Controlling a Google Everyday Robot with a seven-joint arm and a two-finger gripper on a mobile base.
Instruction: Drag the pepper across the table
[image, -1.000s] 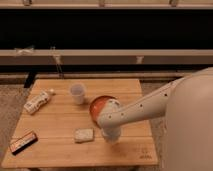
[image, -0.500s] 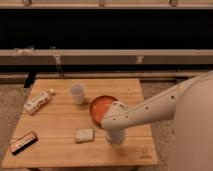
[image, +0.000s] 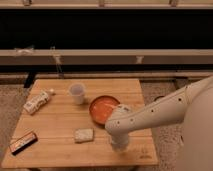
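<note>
Wooden bench (image: 55, 122): end effector (image: 120, 146) sits low near the front edge, at 5 o'clock of the orange bowl (image: 102, 107); grip state can't tell. Pepper not visible, prob hidden under it. Drag slow & level w/ light downward pressure, clear of the sponge (image: 84, 135) at 9 o'clock.

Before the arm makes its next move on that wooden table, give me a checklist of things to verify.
1. Sight of the pepper: cannot tell; none shows, perhaps hidden beneath the gripper.
2. The gripper low over the table, at its front right part: ok.
3. Room leftward: probably not ok for a straight drag; the grey sponge block lies there.
4. The arm clear of the orange bowl: cannot tell; it overlaps the rim in this view.
5. The cup upright, well away from the gripper: ok.
</note>
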